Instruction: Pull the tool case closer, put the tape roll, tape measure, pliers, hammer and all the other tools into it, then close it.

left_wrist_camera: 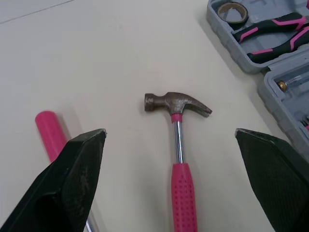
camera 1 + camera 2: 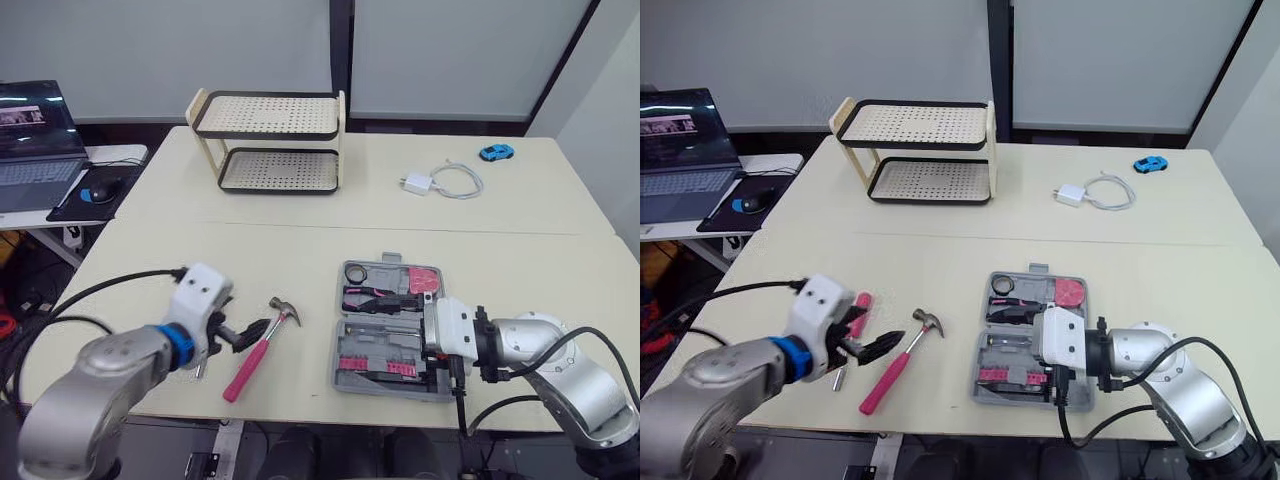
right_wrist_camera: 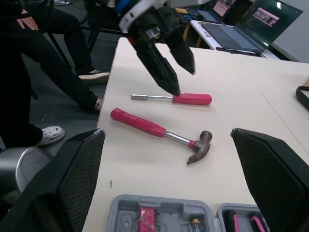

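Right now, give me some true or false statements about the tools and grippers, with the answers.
1. The hammer lies inside the tool case. False: it lies on the table beside the case.
2. The tape roll sits in the case. True.
3. The left gripper grips the hammer. False: it is open, clear of the hammer.
4. The tool case is open. True.
5. The right gripper is shut. False: its fingers are spread open.
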